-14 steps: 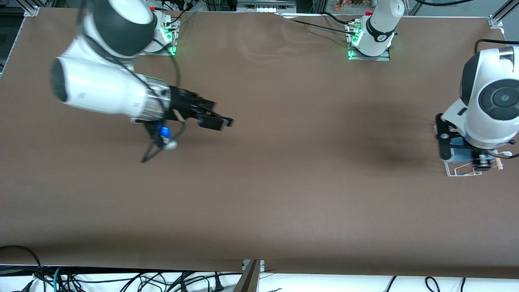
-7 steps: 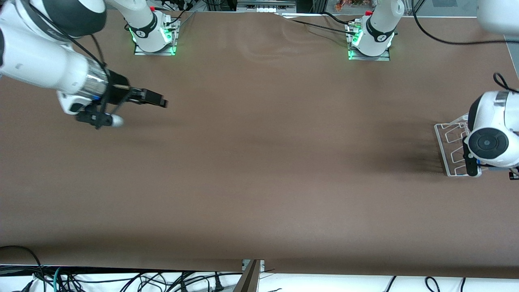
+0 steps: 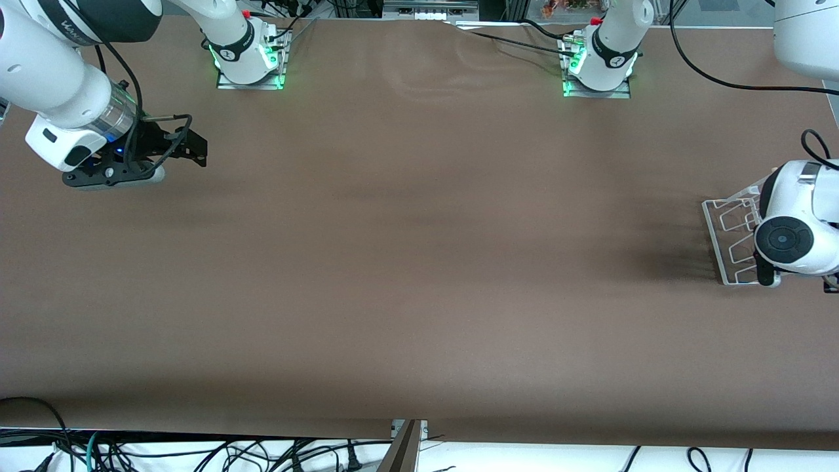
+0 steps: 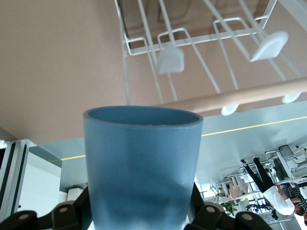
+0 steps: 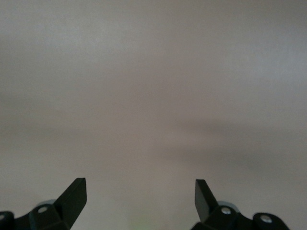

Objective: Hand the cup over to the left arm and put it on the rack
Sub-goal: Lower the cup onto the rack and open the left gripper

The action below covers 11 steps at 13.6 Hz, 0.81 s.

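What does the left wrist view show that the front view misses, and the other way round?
Only the left wrist view shows the cup, light blue, gripped in the left gripper, and the rack's wooden rod. Only the front view shows the whole table, both arm bases and the right gripper, open over the right arm's end of the table. Both show the white wire rack.

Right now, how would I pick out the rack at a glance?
Start at the brown table and go to the left arm's end. There, partly under the left end effector holding the cup, sits the rack: white wire loops and a pale wooden rod, the only object on the table.
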{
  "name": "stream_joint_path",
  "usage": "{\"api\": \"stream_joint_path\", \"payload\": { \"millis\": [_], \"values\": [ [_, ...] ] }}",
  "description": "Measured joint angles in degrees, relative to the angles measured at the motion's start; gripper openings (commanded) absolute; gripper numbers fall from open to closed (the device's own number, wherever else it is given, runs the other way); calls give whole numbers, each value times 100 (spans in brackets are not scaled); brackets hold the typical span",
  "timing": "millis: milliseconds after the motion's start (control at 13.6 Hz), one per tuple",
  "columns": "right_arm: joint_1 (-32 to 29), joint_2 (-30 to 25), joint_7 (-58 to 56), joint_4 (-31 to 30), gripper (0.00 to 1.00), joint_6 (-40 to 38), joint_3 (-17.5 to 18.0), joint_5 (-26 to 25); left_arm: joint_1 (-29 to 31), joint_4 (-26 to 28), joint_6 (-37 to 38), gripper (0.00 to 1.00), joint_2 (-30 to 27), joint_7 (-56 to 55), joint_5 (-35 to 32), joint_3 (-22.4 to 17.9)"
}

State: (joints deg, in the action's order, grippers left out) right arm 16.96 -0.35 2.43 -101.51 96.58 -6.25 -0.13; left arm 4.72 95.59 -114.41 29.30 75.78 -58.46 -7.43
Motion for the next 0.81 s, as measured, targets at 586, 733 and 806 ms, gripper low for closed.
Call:
{"api": "stream_joint_path", "payload": {
  "millis": [586, 733, 806],
  "values": [
    [-80, 0, -136, 114, 100, 218, 21, -185, -102, 773, -2, 0, -125, -849, -1272, 53],
    [-82, 21, -136, 237, 100, 264, 22, -190, -115, 948, -2, 0, -119, -1266, -1469, 134],
    [-82, 64, -136, 347, 100, 277, 23, -193, -141, 1010, -2, 0, -104, -1430, -1494, 153]
  ]
}}
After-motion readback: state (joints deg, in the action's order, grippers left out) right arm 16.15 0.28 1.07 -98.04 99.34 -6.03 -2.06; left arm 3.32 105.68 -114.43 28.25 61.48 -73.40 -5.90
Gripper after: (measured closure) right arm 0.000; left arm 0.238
